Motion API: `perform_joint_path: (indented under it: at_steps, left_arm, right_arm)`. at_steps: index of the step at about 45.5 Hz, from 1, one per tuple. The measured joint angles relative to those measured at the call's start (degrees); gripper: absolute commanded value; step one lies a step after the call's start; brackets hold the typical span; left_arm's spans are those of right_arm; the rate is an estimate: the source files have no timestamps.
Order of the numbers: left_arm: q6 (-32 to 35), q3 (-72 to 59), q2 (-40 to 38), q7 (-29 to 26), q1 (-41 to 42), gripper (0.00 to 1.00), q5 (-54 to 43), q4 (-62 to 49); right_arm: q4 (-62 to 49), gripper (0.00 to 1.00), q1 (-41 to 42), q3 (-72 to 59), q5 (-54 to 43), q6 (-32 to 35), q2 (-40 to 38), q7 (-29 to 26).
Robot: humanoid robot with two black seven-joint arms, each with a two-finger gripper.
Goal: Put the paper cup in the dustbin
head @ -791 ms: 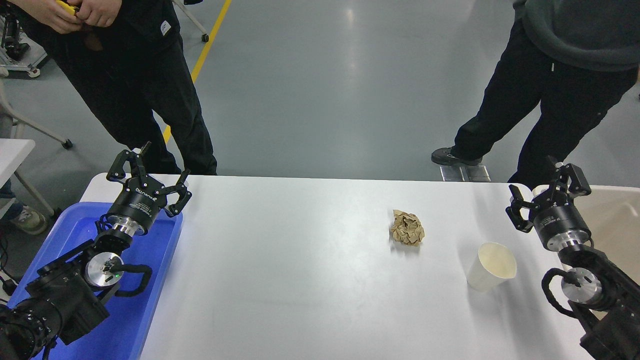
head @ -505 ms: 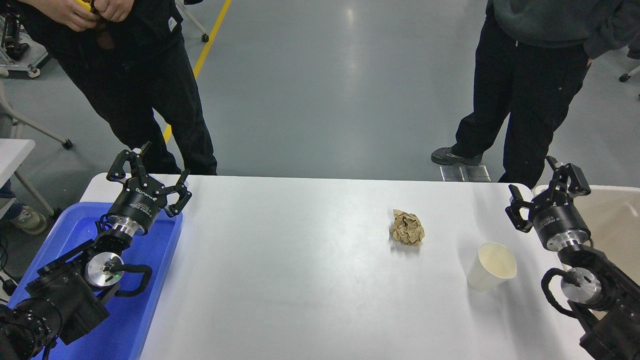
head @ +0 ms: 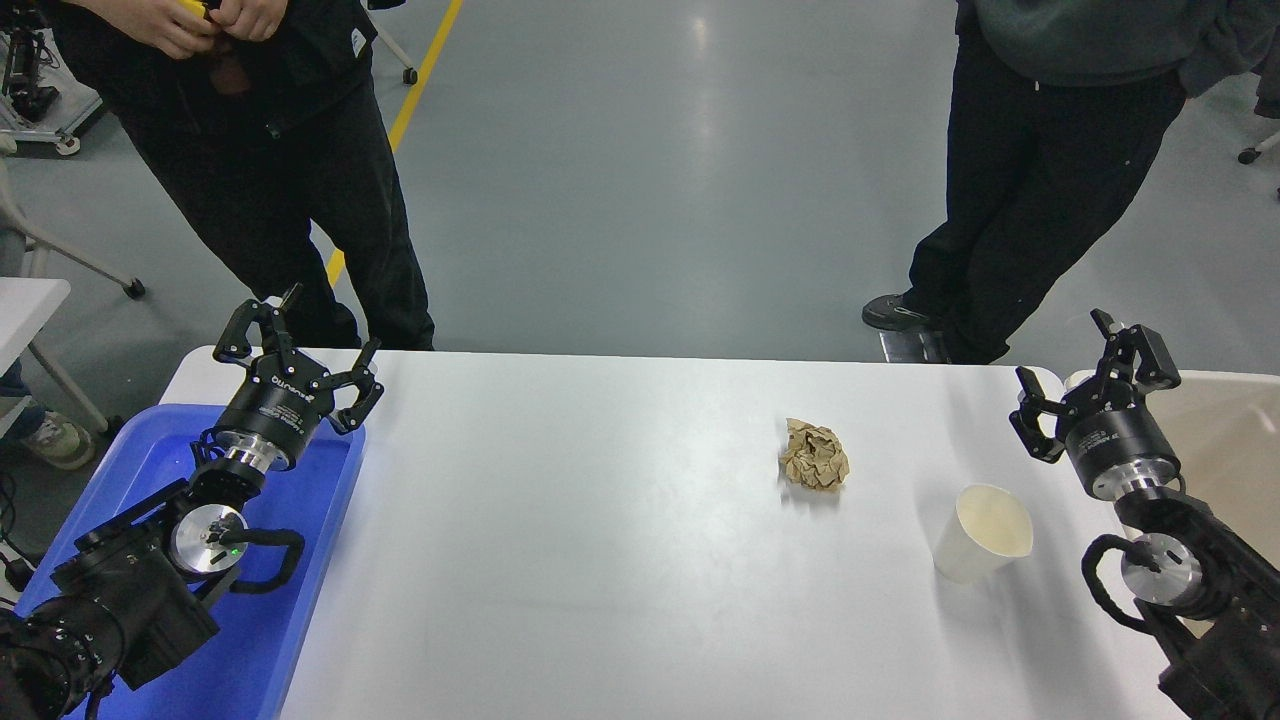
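Note:
The white paper cup [head: 980,532] stands upright on the white table [head: 620,560] at the right, its cream inside showing. The beige dustbin [head: 1225,440] sits at the right edge, partly hidden behind my right arm. My right gripper [head: 1085,375] is open and empty, above the table's far right corner, behind and to the right of the cup. My left gripper [head: 300,345] is open and empty, parked at the lower left over the blue tray.
A crumpled brown paper ball [head: 815,456] lies left of and behind the cup. A blue plastic tray [head: 300,560] sits at the left edge under the left arm. Two people in dark trousers stand at the far side, one at the left [head: 270,170], one at the right [head: 1040,170].
The right gripper has not moved. The person at the far right has stepped and changed stance. The cup, paper ball and left arm have not moved.

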Motion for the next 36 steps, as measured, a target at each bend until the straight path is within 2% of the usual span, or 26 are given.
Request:
perform_joint_path:
  at_steps: [36]
  left_arm:
    - [0.0, 0.0, 0.01, 0.0, 0.0, 1.0, 0.01, 0.01]
  right_arm:
    - [-0.19, 0.99, 0.04, -1.04, 0.0, 0.22, -1.69, -0.05]
